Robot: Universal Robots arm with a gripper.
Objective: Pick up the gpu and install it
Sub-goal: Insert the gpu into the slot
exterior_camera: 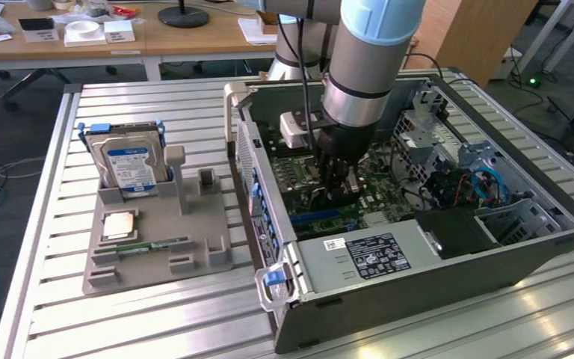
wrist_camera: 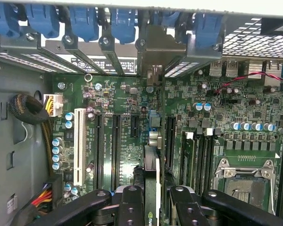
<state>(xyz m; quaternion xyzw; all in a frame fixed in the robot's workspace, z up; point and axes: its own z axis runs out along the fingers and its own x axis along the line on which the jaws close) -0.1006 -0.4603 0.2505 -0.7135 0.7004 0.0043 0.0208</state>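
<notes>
Silver arm (exterior_camera: 359, 90), pale-blue cap (exterior_camera: 382, 19), white wrist box (exterior_camera: 297, 129); black hand (exterior_camera: 333, 196), round screws (wrist_camera: 175, 189).

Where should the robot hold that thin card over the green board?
Hold the gpu by its top long edge, pinching its two flat faces from above. It stands on edge over the motherboard slots, with its metal bracket at one end, so the bottom edge and that end must stay free. The gripper seems to pinch it there.
</notes>
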